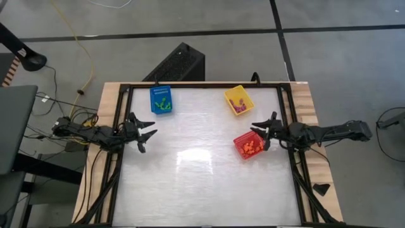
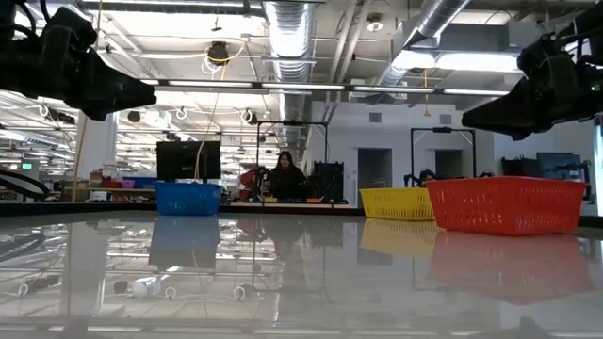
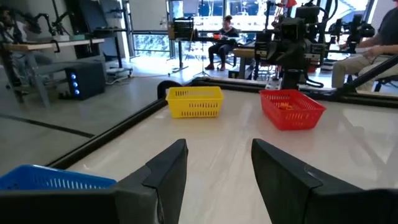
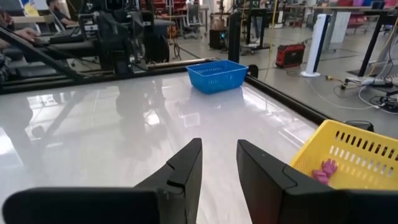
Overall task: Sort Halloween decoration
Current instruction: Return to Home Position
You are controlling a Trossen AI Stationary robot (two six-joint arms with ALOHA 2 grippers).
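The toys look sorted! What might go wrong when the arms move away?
The right gripper is open and sits right beside the red basket. If that arm swings sideways, it might bump the basket and spill the orange pieces. The yellow basket is near that arm too, so it might get nudged. The left gripper, also open, has more room.

Legible markings: none.
No text, label, brand, number or sign can be read in any view.
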